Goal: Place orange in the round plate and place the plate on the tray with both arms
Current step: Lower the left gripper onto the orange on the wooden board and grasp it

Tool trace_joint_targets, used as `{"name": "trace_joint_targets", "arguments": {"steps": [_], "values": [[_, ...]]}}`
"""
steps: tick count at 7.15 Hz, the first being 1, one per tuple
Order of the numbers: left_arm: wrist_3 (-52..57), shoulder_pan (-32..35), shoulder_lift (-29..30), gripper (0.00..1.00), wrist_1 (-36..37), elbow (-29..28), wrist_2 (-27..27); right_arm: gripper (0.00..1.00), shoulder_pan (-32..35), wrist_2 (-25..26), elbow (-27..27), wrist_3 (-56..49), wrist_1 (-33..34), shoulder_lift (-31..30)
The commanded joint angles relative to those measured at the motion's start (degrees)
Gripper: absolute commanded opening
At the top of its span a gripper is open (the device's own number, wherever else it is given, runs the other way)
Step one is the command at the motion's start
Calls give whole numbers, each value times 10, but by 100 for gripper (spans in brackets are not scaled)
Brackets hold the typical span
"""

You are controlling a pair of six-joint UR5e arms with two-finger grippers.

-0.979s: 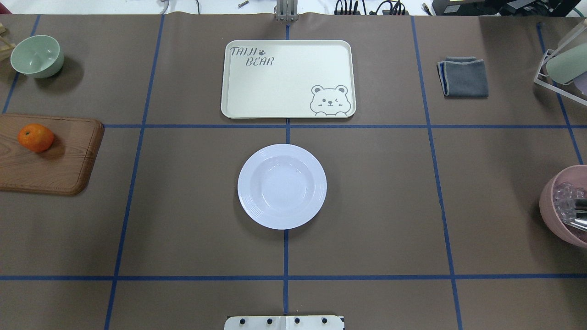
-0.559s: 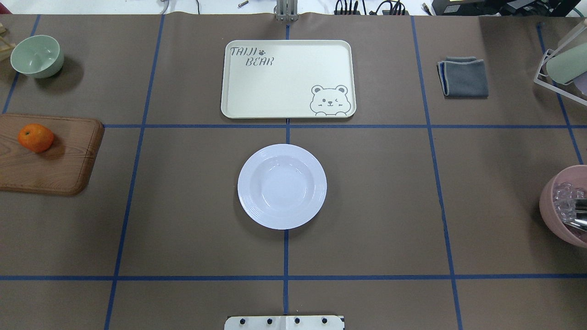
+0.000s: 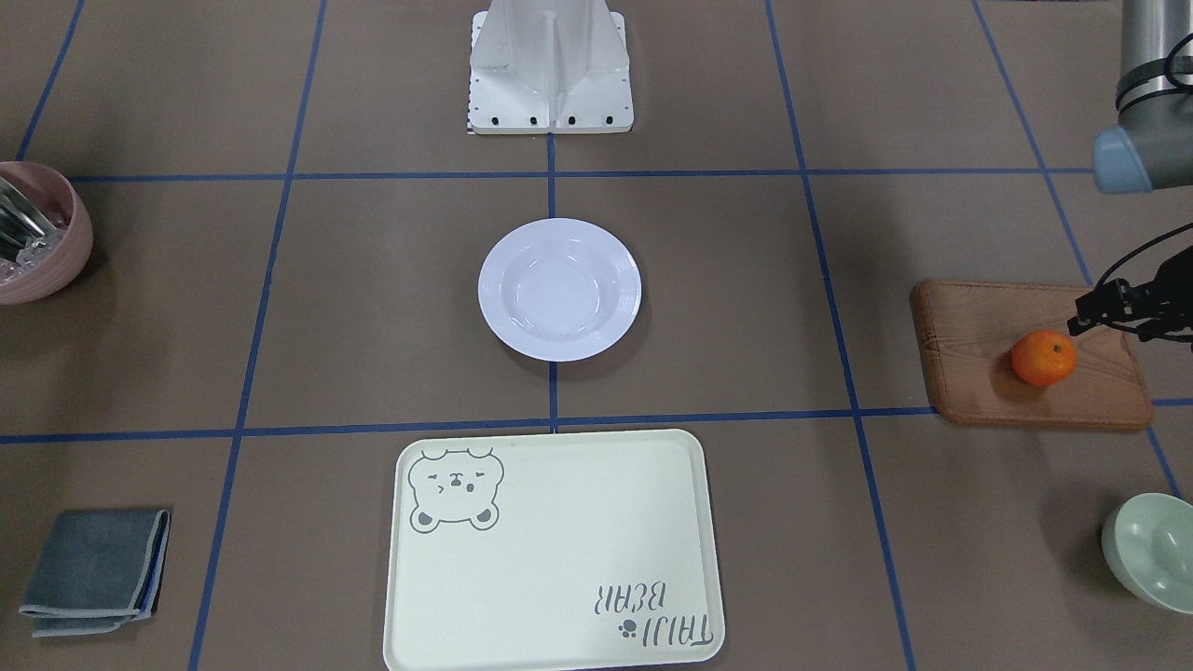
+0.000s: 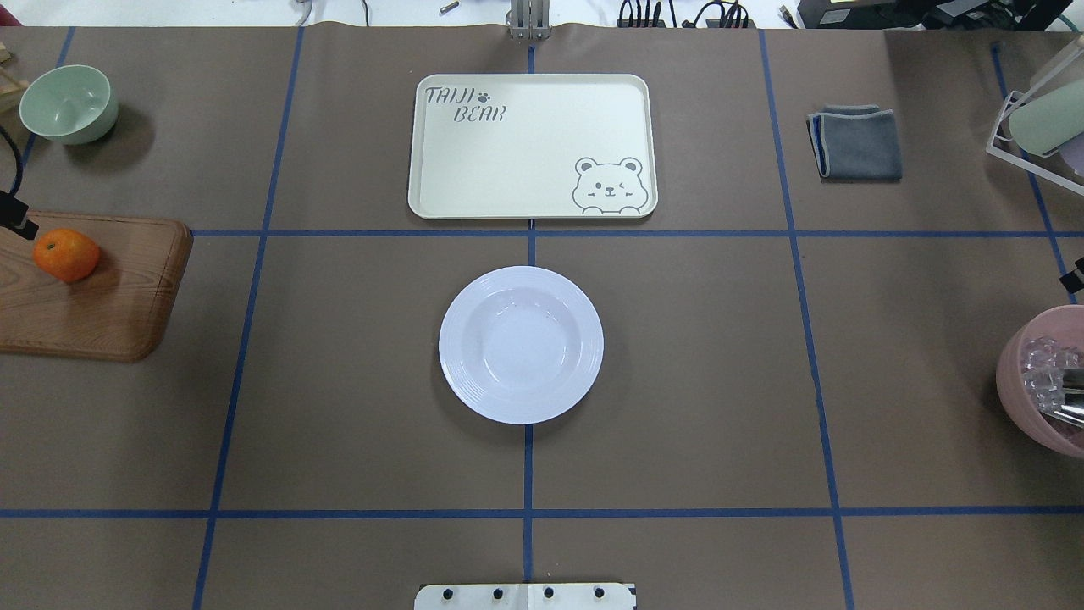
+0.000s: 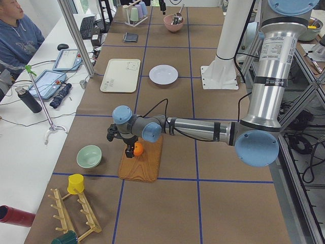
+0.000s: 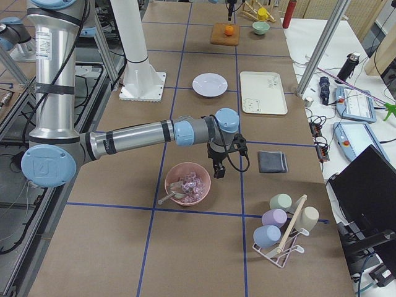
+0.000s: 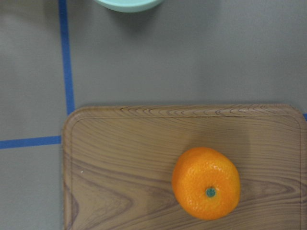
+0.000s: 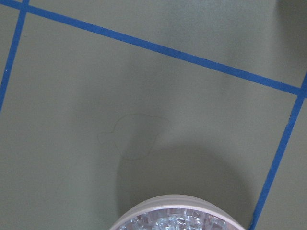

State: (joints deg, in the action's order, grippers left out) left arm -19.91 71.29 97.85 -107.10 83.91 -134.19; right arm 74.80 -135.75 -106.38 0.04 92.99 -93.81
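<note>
The orange [image 4: 66, 254] lies on the wooden board [image 4: 93, 305] at the table's left edge, and fills the lower right of the left wrist view [image 7: 206, 183]. My left gripper [image 5: 129, 151] hangs just beside it over the board. Only a black part of the arm shows at the overhead view's left edge, but the gripper is open. The round white plate [image 4: 521, 345] sits empty at the table's middle, with the cream tray [image 4: 532, 146] beyond it, also empty. My right gripper [image 6: 216, 172] hangs beside the pink bowl [image 6: 187, 184], open and empty.
A pale green bowl [image 4: 68, 103] stands beyond the board. The pink bowl [image 4: 1046, 381] holds clear pieces and a metal utensil. A folded grey cloth [image 4: 857, 141] and a cup rack [image 4: 1037, 119] are at the far right. A person [image 5: 15, 35] sits beyond the table's far side.
A black part of the left arm has come in at the overhead view's left edge by the board. A small black part now shows at the right edge above the pink bowl.
</note>
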Motion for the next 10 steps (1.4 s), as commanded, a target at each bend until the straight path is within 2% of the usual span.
{"name": "trace_joint_targets", "arguments": {"steps": [1,4,10], "values": [[-29,-34,13,98,-22,-19,26,100,-5,-4,-1,0,0,1],[-43,-58,16,98,-54,-46,46,100,-9,-8,0,8,1,1],[-46,-70,36,98,-56,-70,45,100,-14,-29,5,10,2,15]]}}
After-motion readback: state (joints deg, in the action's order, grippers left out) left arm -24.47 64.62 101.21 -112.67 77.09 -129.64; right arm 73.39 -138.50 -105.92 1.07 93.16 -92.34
